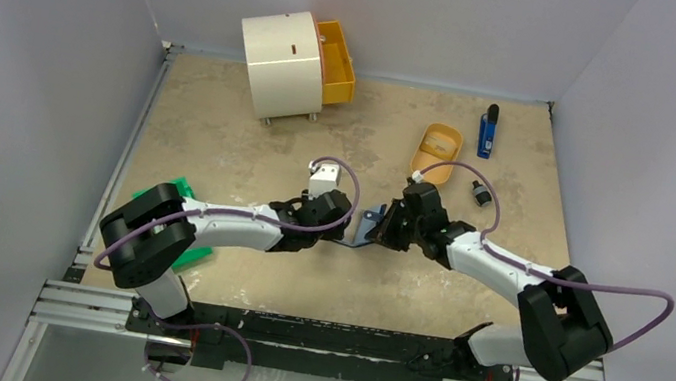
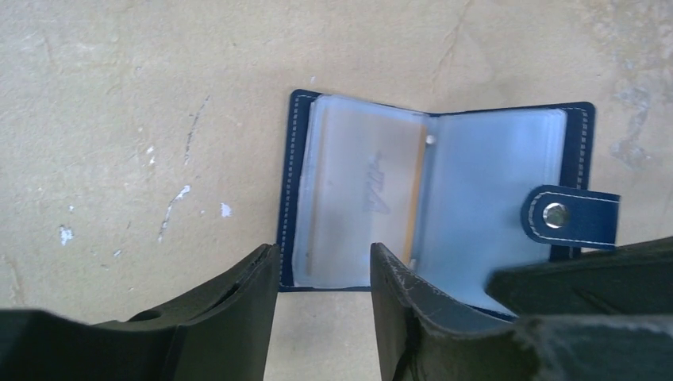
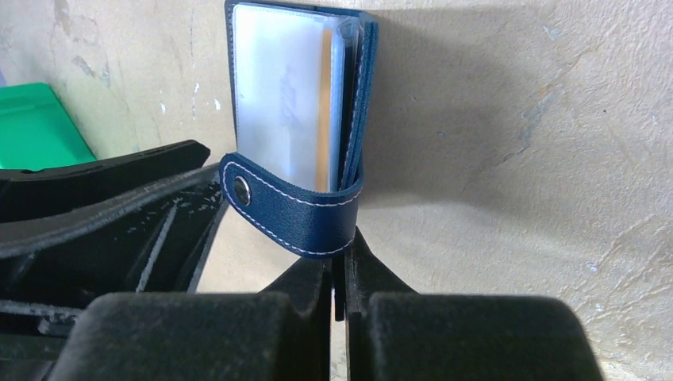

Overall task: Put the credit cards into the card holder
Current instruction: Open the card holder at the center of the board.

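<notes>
Right claw [image 3: 341, 274] clamped on card holder [image 2: 492, 151] cover, likely to keep it open on the counter [image 2: 119, 119]. Left claw [image 2: 324, 258] apart at the pocket edge; one credit card [image 2: 357, 182] sits in the sleeve.

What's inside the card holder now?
A tan card shows through the left frosted sleeve of the card holder. The right sleeve looks empty; the right gripper covers its lower corner, and sleeves behind are hidden.

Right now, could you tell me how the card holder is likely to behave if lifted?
Probably floppy: the card holder hinges at its spine, sleeves fanning loosely. The right gripper pinches one cover only, so the other half may swing.
</notes>
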Tool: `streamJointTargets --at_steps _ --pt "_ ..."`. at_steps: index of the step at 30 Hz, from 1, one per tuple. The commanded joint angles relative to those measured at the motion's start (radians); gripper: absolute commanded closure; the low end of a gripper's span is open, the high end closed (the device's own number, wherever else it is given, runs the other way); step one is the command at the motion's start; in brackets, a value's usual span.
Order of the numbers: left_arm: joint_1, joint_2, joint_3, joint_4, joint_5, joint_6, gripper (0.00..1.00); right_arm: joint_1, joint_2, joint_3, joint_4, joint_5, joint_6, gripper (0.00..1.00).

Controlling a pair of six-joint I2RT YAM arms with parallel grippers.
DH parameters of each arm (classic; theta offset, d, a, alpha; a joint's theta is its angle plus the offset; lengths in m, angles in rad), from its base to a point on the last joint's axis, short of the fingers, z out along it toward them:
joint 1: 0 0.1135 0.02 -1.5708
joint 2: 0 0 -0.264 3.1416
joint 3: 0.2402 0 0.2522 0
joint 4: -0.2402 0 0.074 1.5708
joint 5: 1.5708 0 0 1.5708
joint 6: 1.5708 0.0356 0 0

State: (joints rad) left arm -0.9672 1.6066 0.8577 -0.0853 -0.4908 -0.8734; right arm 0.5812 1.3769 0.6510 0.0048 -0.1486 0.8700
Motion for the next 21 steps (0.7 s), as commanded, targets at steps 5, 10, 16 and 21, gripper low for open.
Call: streamJointTargets --at_steps 5,10,16,21 --pt "0.015 -0.143 -0.078 0.178 0.062 -0.018 0.63 -0.006 -0.001 -0.015 0.015 0.036 -0.030 1.00" --pt "0.014 -0.094 -0.048 0.265 0.197 0.001 0.73 -0.006 0.012 -0.023 0.024 0.040 -0.034 1.00" --pt "0.032 0.046 -0.030 0.289 0.234 -0.018 0.91 -0.005 0.016 -0.032 0.011 0.055 -0.043 1.00" --pt "0.062 0.115 -0.055 0.302 0.238 -0.059 1.00 -0.007 0.007 -0.052 -0.003 0.066 -0.045 0.90"
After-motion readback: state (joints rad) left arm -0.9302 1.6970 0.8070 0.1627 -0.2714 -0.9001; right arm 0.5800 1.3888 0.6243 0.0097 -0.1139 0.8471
